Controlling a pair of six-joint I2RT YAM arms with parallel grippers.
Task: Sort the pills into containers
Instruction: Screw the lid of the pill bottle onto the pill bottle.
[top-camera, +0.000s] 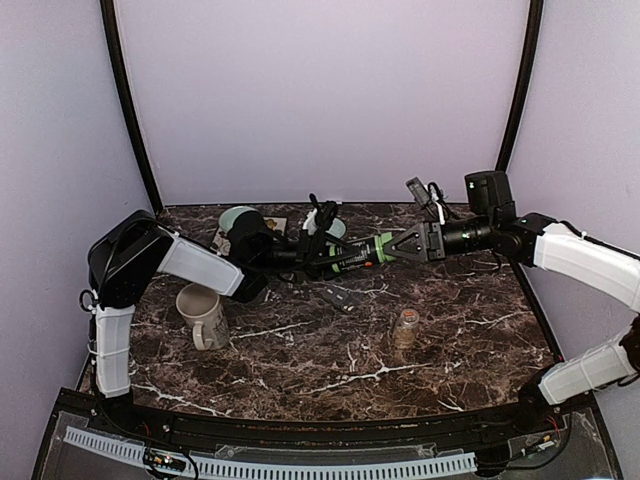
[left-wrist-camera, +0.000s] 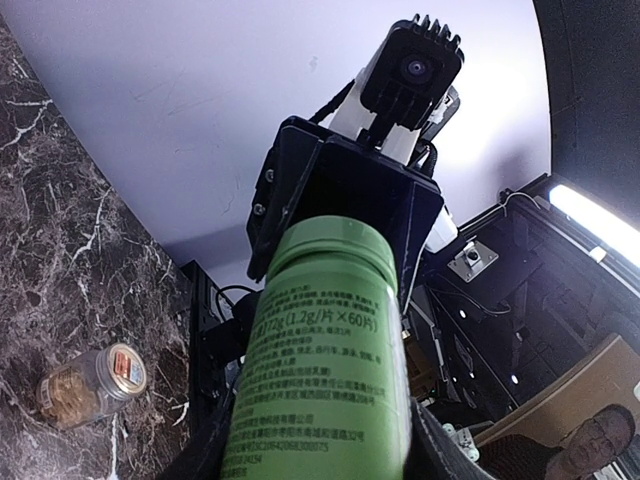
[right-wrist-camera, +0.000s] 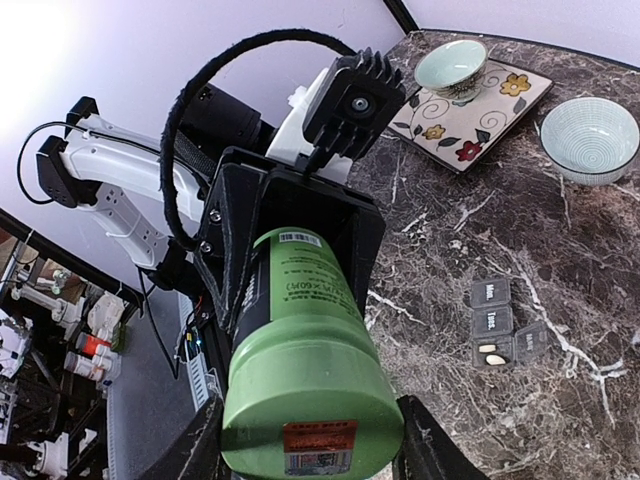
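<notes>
Left gripper (top-camera: 332, 256) and right gripper (top-camera: 388, 247) both clamp the green pill bottle (top-camera: 358, 252) mid-air. Likely opening it; next needs an opposing twist.

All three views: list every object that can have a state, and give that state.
Bottle: closed, held level above the table.
Left gripper: shut on bottle.
Right gripper: shut on bottle.
Jar: upright, lidded.
Mug: upright.
Bowls: upright, empty.
Pillbox: two labelled lids shut.
</notes>
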